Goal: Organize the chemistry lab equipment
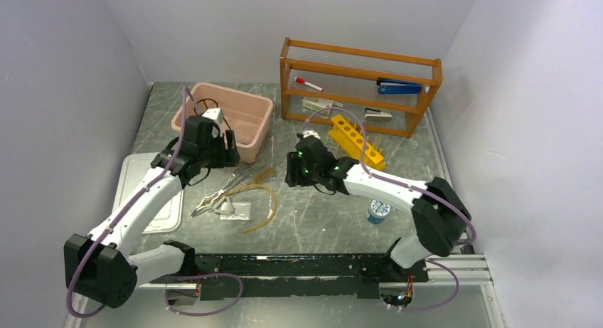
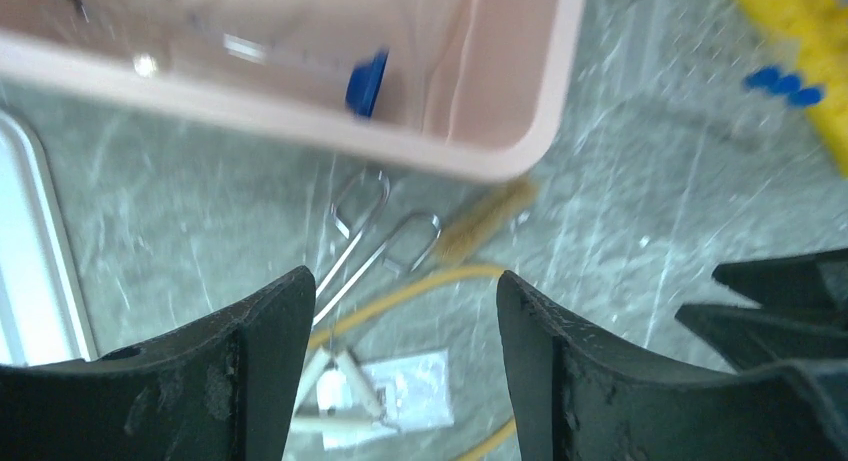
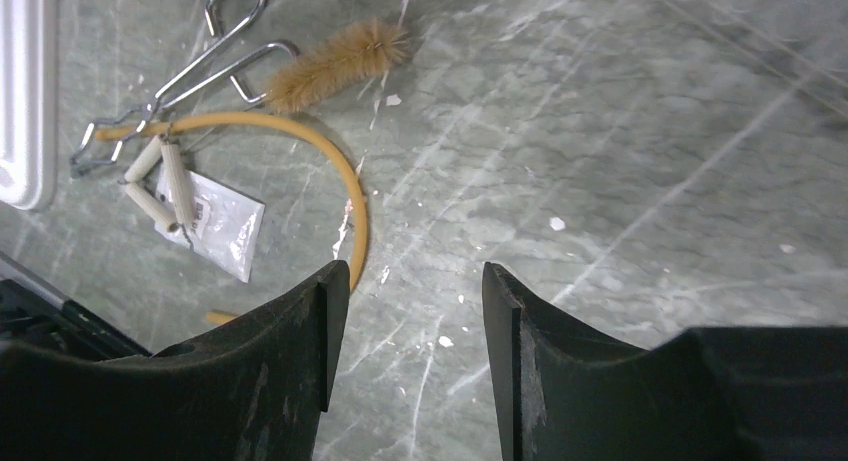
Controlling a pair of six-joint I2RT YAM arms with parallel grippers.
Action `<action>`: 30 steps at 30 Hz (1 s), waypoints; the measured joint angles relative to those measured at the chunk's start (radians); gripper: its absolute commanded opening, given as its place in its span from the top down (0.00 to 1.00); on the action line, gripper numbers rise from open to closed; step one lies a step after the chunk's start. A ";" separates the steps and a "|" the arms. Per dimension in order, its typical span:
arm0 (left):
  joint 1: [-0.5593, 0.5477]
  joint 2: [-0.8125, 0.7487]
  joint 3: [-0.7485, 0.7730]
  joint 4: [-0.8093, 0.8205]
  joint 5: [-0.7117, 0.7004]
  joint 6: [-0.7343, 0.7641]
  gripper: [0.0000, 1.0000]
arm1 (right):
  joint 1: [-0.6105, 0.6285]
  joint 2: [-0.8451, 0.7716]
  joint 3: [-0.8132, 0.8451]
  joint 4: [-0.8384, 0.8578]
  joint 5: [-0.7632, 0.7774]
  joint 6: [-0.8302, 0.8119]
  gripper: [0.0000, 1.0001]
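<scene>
Mind the left gripper first: open wide, holding nothing, poised just off the near right corner of the pink bin, above the loop handles of the tongs. Same for the right gripper: open, empty, over bare bench near the middle, just right of the pile.

Inside the bin already: a blue-capped tube and, toward its far left corner, apparently the black wire stand. Left out on the bench, left of centre and nearer the front edge than the bin:
- the tongs
- yellowish tubing crossing the tong tips and curving away to the right
- a bristle brush just beside the tong handles
- a wire triangle with white sleeves, partly on a clear packet

More blue caps beside the yellow rack, toward the back right.

Likeliest trouble: snagging.
- Expect the tubing or the brush to come up with the tongs if grabbed where crossed; aim for a bare stretch of handle.
- Beware of closing on thin metal lying flat on hard stone: easy to skid off or pinch nothing.
- Keep clear of the bin wall on the way down, given the risk of shoving or tipping it with a nudge.
- Keep the two arms apart too, with both crowding one small pile.
- Cannot tell whether the tong tips are hooked through the triangle; if hooked, expect the packet dragged along as well.
</scene>
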 measured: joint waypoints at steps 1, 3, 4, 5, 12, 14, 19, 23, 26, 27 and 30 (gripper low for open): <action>0.000 -0.011 -0.029 -0.011 0.002 -0.008 0.30 | 0.011 0.027 0.019 -0.008 0.004 -0.004 0.45; 0.000 -0.028 -0.077 -0.023 0.004 -0.029 0.31 | 0.039 0.102 0.079 -0.034 0.015 -0.020 0.45; 0.000 -0.037 -0.096 -0.026 0.004 -0.042 0.31 | 0.055 0.152 0.124 -0.055 0.029 -0.032 0.46; 0.000 -0.045 -0.112 -0.028 0.003 -0.059 0.31 | 0.069 0.189 0.158 -0.071 0.038 -0.042 0.46; 0.000 -0.153 -0.197 0.004 -0.080 -0.166 0.30 | 0.141 0.461 0.411 -0.203 0.102 -0.121 0.53; 0.000 -0.181 -0.209 0.012 -0.106 -0.186 0.30 | 0.142 0.517 0.457 -0.230 0.101 -0.135 0.55; 0.000 -0.229 -0.212 0.033 -0.155 -0.217 0.25 | 0.147 0.565 0.509 -0.280 0.092 -0.157 0.60; 0.000 -0.257 -0.225 0.047 -0.172 -0.227 0.12 | 0.159 0.593 0.544 -0.312 0.094 -0.168 0.66; 0.000 -0.268 -0.229 0.047 -0.192 -0.227 0.04 | 0.163 0.606 0.567 -0.328 0.093 -0.174 0.66; 0.000 -0.274 -0.229 0.047 -0.201 -0.227 0.03 | 0.164 0.606 0.567 -0.330 0.090 -0.178 0.66; 0.000 -0.280 -0.229 0.047 -0.214 -0.224 0.03 | 0.163 0.606 0.567 -0.330 0.072 -0.192 0.63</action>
